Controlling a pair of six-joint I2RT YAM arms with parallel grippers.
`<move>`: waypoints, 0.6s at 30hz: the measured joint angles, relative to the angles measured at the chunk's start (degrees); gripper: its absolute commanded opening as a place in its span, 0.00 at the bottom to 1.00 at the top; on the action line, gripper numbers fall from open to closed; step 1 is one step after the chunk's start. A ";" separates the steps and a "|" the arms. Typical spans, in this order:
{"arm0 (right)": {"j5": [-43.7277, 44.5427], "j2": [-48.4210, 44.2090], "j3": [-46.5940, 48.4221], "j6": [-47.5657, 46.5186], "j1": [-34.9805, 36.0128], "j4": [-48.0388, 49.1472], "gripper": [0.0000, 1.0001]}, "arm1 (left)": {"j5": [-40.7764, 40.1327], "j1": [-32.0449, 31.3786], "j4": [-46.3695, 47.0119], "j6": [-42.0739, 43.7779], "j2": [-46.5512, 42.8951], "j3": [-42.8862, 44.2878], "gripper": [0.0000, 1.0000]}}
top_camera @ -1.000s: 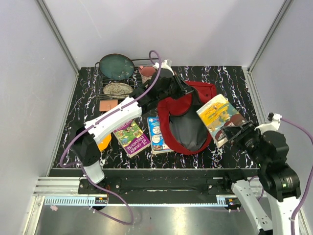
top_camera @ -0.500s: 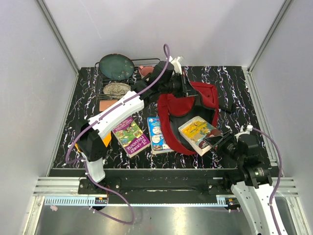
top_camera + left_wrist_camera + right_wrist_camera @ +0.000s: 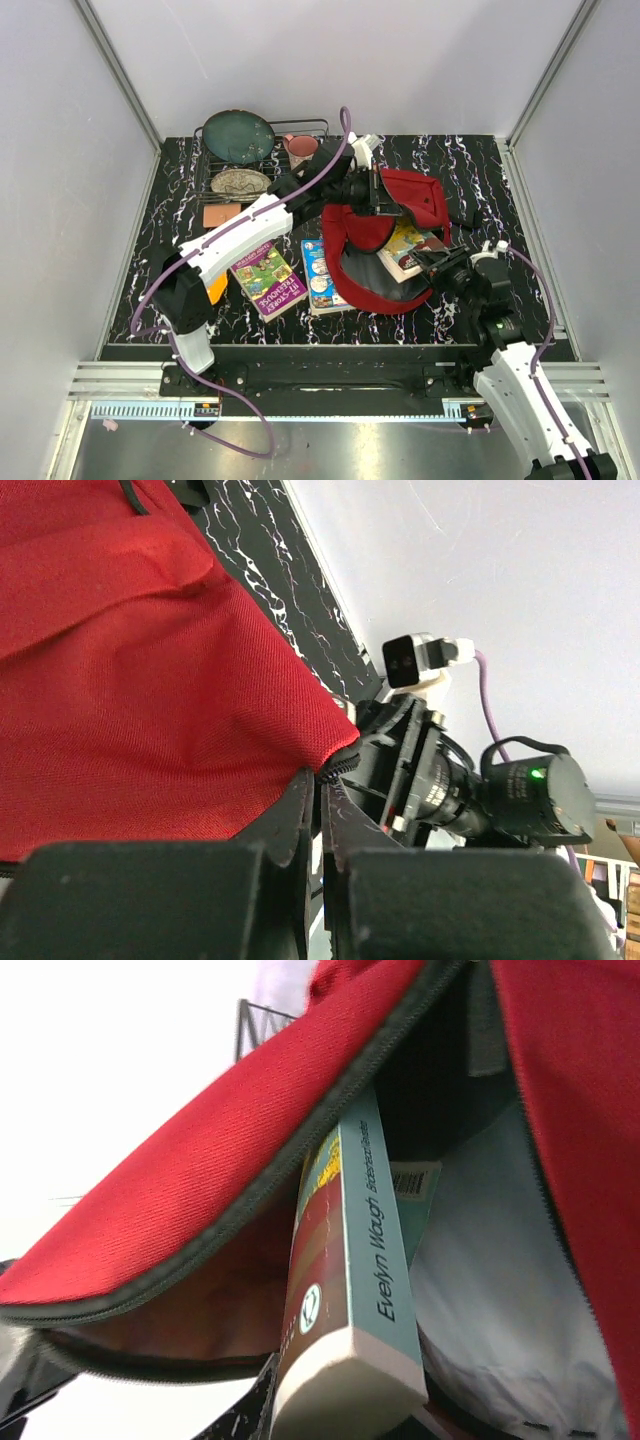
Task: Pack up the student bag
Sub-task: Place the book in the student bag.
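Paperback [image 3: 345, 1290] sitting clamped in right gripper [image 3: 437, 262] jaws, poking half into student bag [image 3: 425, 195] lying at table [image 3: 480, 160] centre. Corner risking catching zip rim [image 3: 250, 1200], jamming. Beyond, left gripper [image 3: 318, 780] jaws closed, pinching bag edge; fabric slipping out means mouth collapsing.

Wire rack [image 3: 206, 172] at table's [image 3: 480, 170] far left, holding teal plate [image 3: 238, 136], patterned dish [image 3: 241, 183], pink cup [image 3: 300, 149]

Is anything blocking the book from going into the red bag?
Nothing visible blocks it. The left gripper pinches the student bag by its rim and holds the mouth open. The book, held in the right gripper, is partly inside that opening.
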 measured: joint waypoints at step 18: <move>16.35 -4.20 3.37 -3.58 0.04 -26.47 0.00 | 0.63 -3.06 0.72 -3.45 -0.44 0.81 0.00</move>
